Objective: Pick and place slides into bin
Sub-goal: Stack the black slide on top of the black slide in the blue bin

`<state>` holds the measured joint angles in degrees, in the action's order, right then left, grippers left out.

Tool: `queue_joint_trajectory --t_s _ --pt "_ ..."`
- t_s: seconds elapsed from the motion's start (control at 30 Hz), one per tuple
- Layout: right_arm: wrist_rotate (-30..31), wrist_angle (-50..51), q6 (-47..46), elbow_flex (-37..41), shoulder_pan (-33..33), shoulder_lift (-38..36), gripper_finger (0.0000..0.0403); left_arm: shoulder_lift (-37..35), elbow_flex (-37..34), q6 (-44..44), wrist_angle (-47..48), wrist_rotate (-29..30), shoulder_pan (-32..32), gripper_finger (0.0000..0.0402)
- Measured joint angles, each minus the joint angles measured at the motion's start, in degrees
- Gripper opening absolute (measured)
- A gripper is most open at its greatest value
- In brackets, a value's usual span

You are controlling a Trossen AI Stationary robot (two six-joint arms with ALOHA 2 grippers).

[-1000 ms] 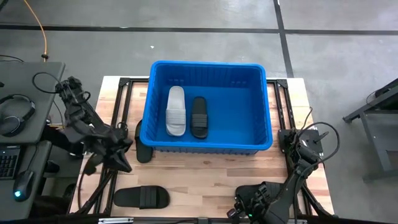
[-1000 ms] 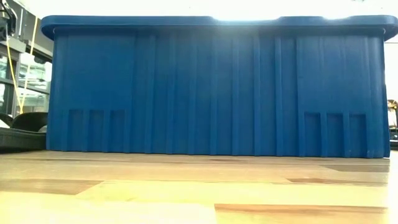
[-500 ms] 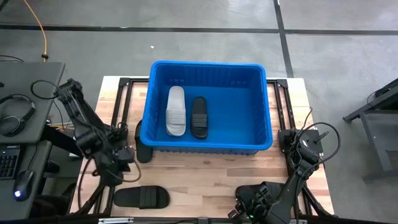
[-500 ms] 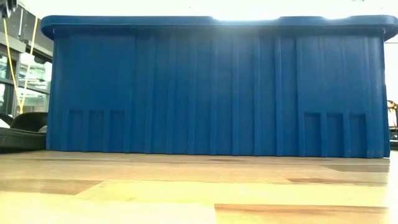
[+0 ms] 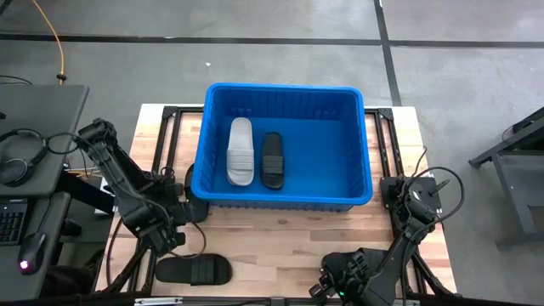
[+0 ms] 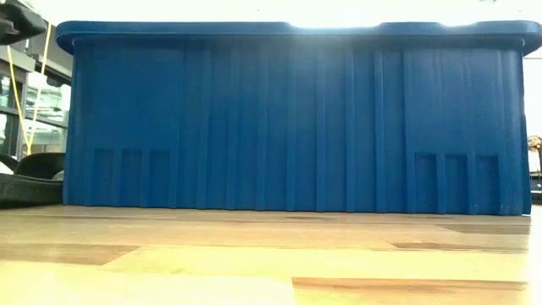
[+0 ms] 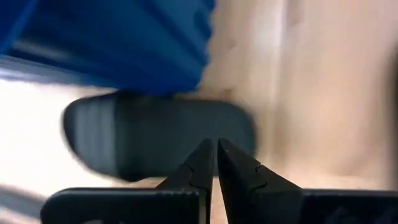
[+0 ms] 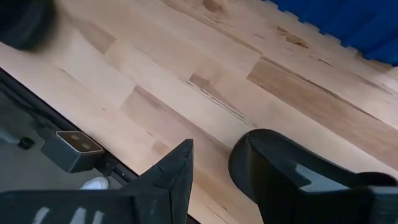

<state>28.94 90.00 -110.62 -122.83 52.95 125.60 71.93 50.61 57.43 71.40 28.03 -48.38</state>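
Observation:
The blue bin (image 5: pixel 286 194) holds a light grey slide (image 5: pixel 240 151) and a black slide (image 5: pixel 271 160), both lying flat on its floor. Another black slide (image 7: pixel 155 140) lies on the table against the bin's near left corner. My left gripper (image 7: pixel 214 146) hangs shut just above its near edge, tipped steeply down. A third black slide (image 5: pixel 193 269) lies near the table's front edge. My right gripper (image 8: pixel 224 162) is at the front right, part open above one more black slide (image 8: pixel 280 171). My right gripper is not holding the black slide. One finger covers part of the slide. The other finger (image 8: pixel 180 168) stands beside the slide's rounded end (image 8: pixel 245 158), with bare table showing between them. The slide lies on the table.
The bin stands at the middle of the wooden table (image 5: pixel 280 238) and fills the low view as a blue wall (image 6: pixel 288 119). Bare wood lies between the bin and the front edge. A desk with headphones (image 5: pixel 21 157) stands left of the table.
My left gripper has sunk, tipping from nearly level to steeply down. It has stayed shut and now hangs over the black slide by the bin's corner. No slide has moved.

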Motion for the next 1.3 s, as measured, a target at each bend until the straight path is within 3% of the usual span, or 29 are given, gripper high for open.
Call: queue_joint_trajectory --t_s 0.27,0.57,0.8,1.0,1.13,1.3 --pt "0.4 0.0 2.8 0.0 0.5 0.0 0.0138 4.4 -4.2 5.0 2.7 0.0 0.0 0.0014" --pt "1.8 0.0 6.1 0.0 0.7 0.0 0.0138 9.8 -7.6 9.3 0.5 -7.1 0.1 0.0023" --pt "2.6 0.0 8.1 0.0 0.9 0.0 0.0138 10.4 -7.7 12.7 5.5 -8.7 5.9 0.0129" --pt "0.7 0.0 9.0 0.0 1.4 0.0 0.0138 10.8 -7.5 4.4 1.6 -6.2 10.4 0.0220" --pt "1.1 0.0 7.9 0.0 2.2 0.0 0.0138 10.9 -7.7 -3.1 0.4 -5.1 11.0 0.0246" --pt "3.3 0.0 4.0 0.0 3.0 0.0 0.0138 10.9 -7.7 -7.9 1.2 -4.9 10.7 0.0241"
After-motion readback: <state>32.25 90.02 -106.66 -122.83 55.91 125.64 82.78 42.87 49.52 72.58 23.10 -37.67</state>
